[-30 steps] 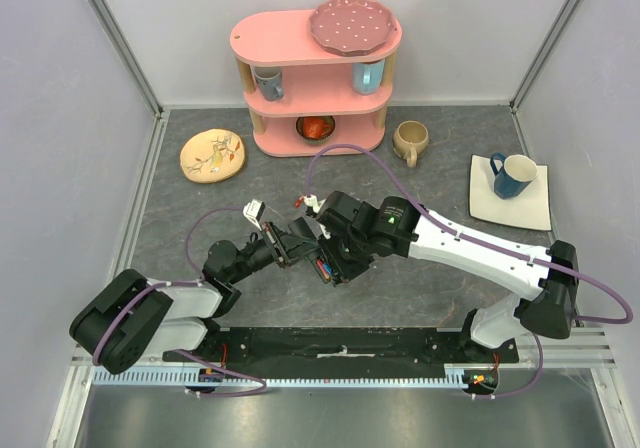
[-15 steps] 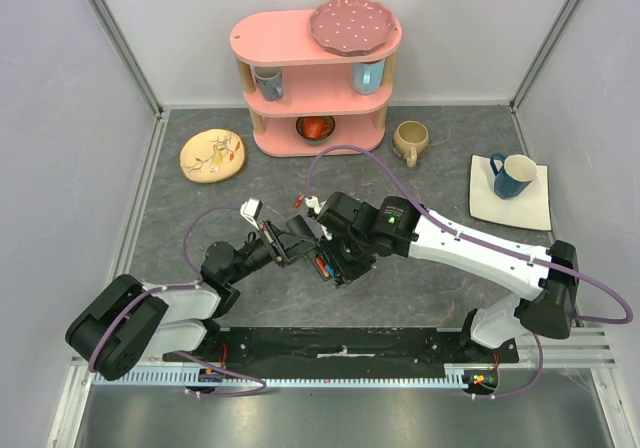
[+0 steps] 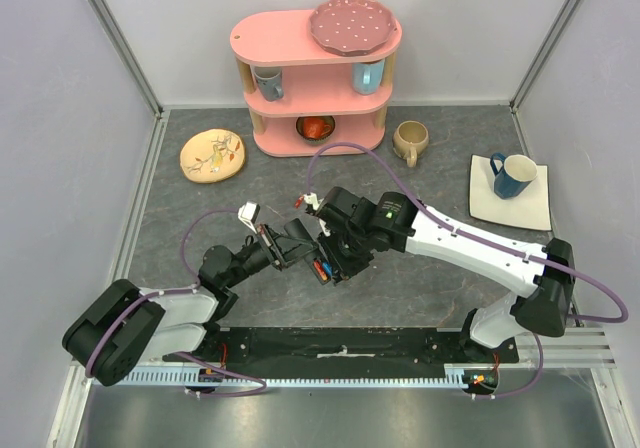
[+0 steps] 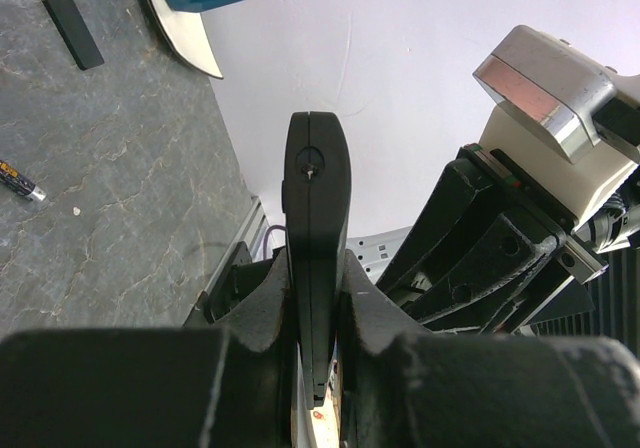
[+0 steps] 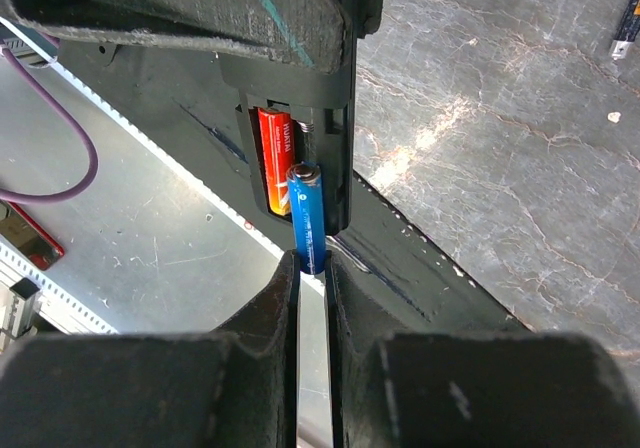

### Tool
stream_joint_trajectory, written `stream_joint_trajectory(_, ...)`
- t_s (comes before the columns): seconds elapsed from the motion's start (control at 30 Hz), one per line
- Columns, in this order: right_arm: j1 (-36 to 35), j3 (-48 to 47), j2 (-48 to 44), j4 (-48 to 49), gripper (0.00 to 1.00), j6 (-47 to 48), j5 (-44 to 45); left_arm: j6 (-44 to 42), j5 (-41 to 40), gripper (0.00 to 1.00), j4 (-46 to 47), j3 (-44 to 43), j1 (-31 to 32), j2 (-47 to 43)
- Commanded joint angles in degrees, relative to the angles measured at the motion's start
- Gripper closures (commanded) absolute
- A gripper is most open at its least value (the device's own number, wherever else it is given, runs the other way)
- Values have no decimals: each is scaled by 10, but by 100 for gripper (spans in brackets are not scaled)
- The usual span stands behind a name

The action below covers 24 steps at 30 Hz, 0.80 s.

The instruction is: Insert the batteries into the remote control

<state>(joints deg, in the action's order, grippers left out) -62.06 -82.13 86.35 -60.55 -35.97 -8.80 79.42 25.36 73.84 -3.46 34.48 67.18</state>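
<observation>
My left gripper [image 4: 318,303] is clamped hard on the remote control [image 4: 318,183], which I hold on its thin edge, raised off the table [image 4: 120,168]. It is stiff, light, smooth plastic, so I grip the flat faces low down, clear of the recess. In that recess a red battery [image 5: 275,153] is already seated. My right gripper [image 5: 312,268] pinches a blue battery [image 5: 306,208] by its lower end, its top nosing into the empty slot beside the red one. It is small, hard and slick. I judge it could pivot between my pads, so a mid-body hold would be steadier.
</observation>
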Motion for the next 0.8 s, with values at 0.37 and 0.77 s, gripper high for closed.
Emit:
stream_joint_trajectory(0.37,3,-24,10,-24,98,13,-32,6,-5,98,81,-3,1,25)
stream_joint_trajectory(0.77,3,-24,21,-14,98,7,-39,2,-1,98,68,-10,1,16)
